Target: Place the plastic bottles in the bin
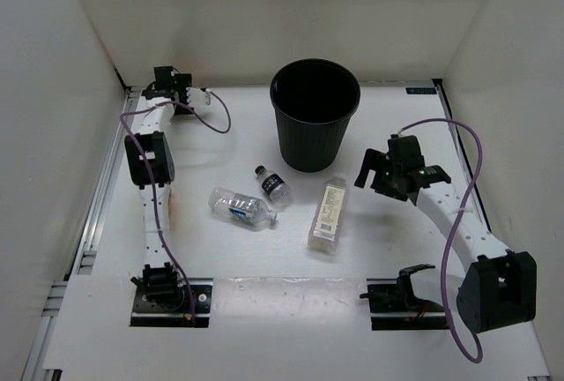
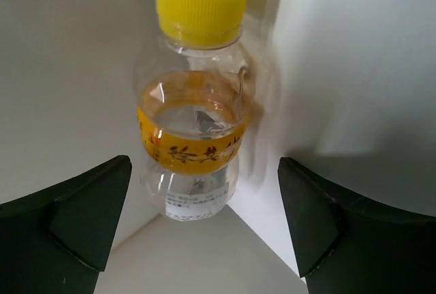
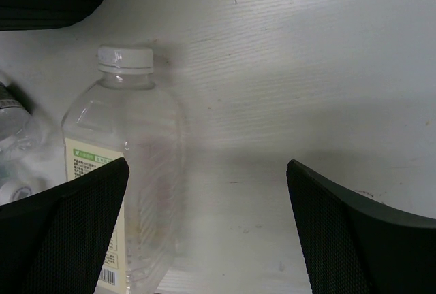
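Black bin (image 1: 315, 147) upright; blue-label btl (image 1: 242, 209), tiny black-cap btl (image 1: 273, 184), square btl (image 1: 328, 213) lie before it; yellow-cap btl (image 2: 197, 124) far-left corner.

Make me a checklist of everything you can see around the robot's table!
Surface: white table.
Job's things: bin upright at the back; yellow-capped bottle in the far left corner; blue-labelled bottle, tiny black-capped bottle and tall square bottle lying in front of the bin.
Clutter: nothing seen.
Grippers: left gripper open, facing the yellow-capped bottle; right gripper open, beside the tall square bottle.
Cables: purple cables loop off both arms.
Surroundings: white walls on three sides.
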Robot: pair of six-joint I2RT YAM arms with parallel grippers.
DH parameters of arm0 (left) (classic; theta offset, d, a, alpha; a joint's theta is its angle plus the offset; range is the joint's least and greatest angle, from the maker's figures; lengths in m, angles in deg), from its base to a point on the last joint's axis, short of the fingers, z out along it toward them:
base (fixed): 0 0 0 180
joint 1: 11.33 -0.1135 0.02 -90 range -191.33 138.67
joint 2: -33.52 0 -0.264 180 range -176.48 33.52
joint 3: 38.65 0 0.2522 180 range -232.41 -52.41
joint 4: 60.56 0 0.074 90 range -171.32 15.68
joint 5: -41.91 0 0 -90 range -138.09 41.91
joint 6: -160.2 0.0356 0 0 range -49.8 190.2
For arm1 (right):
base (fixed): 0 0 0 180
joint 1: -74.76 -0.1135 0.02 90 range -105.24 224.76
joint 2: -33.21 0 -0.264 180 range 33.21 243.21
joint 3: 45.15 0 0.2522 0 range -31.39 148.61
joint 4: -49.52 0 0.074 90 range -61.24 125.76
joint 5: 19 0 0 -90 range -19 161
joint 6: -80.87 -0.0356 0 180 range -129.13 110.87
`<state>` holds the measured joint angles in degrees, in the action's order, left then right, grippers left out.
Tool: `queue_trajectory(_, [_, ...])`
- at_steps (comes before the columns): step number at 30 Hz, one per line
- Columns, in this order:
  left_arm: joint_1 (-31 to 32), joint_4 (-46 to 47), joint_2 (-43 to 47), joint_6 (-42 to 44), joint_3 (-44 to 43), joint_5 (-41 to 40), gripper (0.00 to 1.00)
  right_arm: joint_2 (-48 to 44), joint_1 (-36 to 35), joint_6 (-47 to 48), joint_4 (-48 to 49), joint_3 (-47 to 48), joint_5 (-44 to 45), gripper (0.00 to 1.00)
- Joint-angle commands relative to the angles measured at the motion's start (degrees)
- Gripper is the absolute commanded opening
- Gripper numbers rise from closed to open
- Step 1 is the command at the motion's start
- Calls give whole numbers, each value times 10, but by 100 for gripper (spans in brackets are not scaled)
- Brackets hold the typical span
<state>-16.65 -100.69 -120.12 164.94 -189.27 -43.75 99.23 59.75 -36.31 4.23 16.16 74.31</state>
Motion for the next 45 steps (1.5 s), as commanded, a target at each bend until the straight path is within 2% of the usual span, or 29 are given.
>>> queue_trajectory(1, [2, 23, -8, 30, -23, 24, 100, 9, 3, 6, 6, 36, 13, 100])
queue_trajectory(15, [2, 83, -77, 19, -65, 59, 99, 21, 3, 17, -38, 64, 37, 100])
queue_trajectory(16, [2, 89, -77, 19, -65, 59, 82, 21, 3, 17, -38, 64, 44, 100])
queue_trajectory(19, [2, 94, -83, 13, -58, 73, 64, 21, 3, 17, -43, 70, 50, 100])
queue_trajectory(24, [2, 105, -77, 8, -46, 74, 11, 21, 3, 17, -49, 76, 55, 100])
queue_trajectory(30, [2, 112, -47, -31, -27, 74, 11, 16, 3, 17, -54, 76, 55, 100])
queue_trajectory(34, [2, 112, 13, -130, 8, 98, 11, 10, 3, 12, -54, 70, 55, 100])
queue_trajectory(38, [2, 112, 87, -189, 62, 118, 11, -2, 3, 12, -54, 64, 55, 100])
queue_trajectory(45, [-3, 112, 148, -285, 104, 124, 11, -29, 3, 6, -49, 54, 55, 100])
